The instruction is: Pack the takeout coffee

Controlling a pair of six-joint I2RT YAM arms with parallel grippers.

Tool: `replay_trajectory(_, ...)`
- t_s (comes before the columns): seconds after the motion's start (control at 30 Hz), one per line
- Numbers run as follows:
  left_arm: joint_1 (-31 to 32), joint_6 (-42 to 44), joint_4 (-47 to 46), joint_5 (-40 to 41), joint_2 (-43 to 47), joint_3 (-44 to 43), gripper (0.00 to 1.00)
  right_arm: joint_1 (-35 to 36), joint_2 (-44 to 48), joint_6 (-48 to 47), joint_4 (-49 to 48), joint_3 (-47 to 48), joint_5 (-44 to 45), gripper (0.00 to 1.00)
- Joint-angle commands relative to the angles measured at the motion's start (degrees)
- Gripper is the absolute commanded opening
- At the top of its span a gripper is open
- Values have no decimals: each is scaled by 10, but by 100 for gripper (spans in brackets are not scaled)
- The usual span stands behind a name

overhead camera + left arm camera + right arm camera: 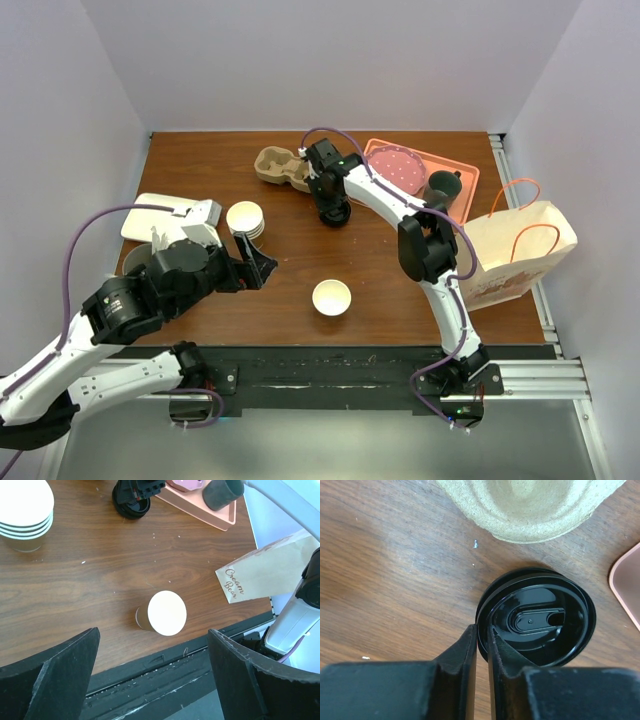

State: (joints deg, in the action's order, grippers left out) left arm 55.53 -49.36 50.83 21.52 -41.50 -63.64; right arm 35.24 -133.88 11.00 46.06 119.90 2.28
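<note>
The right end effector (482, 632) is clamped on the near rim of a black lid (540, 622) that lies top-up on the tabletop (395, 580). A pulp carrier (530, 505) sits just beyond its fingers. The left end effector (152, 630) is spread wide and holds nothing. The paper cup (167, 612) stands upright just ahead, its white inside showing. A paper bag (260, 575) lies off to its right.

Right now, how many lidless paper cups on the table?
5 visible: one lone cup at front centre; about four nested in the stack at left, counting rims in the left wrist view. More may be hidden inside it.
</note>
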Motion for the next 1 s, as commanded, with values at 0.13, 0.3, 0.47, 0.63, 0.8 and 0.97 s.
replay_trajectory(0.13,1,110,-84,16,11,18,91,2,72,-16,13,25,-4,9)
replay_trajectory(0.3,1,206,-119,31,7,26,94,2,145,-16,46,10,-77,7)
replay_trajectory(0.47,2,404,-250,-159,43,96,78,3,281,-14,61,-106,-232,8)
replay_trajectory(0.63,0,584,-292,-212,63,126,75,6,446,-40,20,-234,-416,9)
replay_trajectory(0.8,1,733,-317,-268,60,124,79,5,556,-15,10,-316,-488,9)
replay_trajectory(0.97,1,820,-305,-355,-12,94,78,7,631,7,30,-348,-545,9)
